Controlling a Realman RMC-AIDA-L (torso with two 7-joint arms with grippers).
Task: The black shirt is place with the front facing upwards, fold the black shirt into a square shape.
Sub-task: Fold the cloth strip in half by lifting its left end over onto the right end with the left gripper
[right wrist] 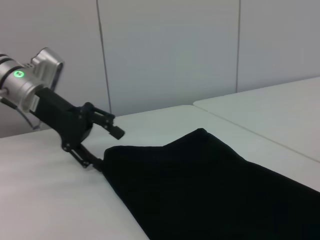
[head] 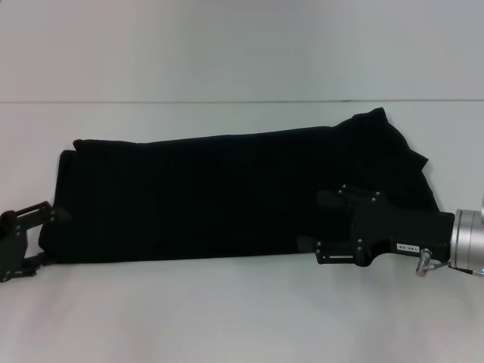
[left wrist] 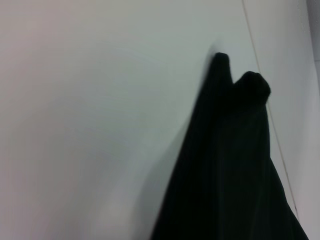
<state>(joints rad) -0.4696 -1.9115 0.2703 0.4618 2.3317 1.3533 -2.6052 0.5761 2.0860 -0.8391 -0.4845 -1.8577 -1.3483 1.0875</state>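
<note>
While black shirt [head: 227,197] lies folded, both tools flank it.

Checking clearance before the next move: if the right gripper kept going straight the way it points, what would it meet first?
Probably the black shirt; the right gripper already hangs over its near-right part, though height is unclear.
</note>
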